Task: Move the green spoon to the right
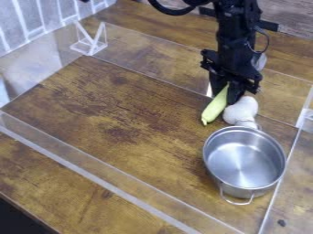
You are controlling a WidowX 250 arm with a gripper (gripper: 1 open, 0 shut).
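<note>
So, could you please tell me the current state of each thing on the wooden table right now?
Small elongated yellow-green plastic spoon: tilted, upper end between the gripper's fingers, lower tip at the tabletop.
Black gripper: pointing down, shut on the spoon.
Round steel pot: upright, empty.
Whitish rounded object: lying beside the spoon.

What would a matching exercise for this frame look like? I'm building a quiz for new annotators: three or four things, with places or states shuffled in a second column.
Things:
1. spoon
2. pot
3. gripper
4. white object

Places or states:
A. nearest the front, empty, steel
B. pointing down, closed on the spoon's top end
C. yellow-green, leaning, lower end on the wood
D. just right of the spoon, behind the pot

Pairs: 1-C, 2-A, 3-B, 4-D
</note>
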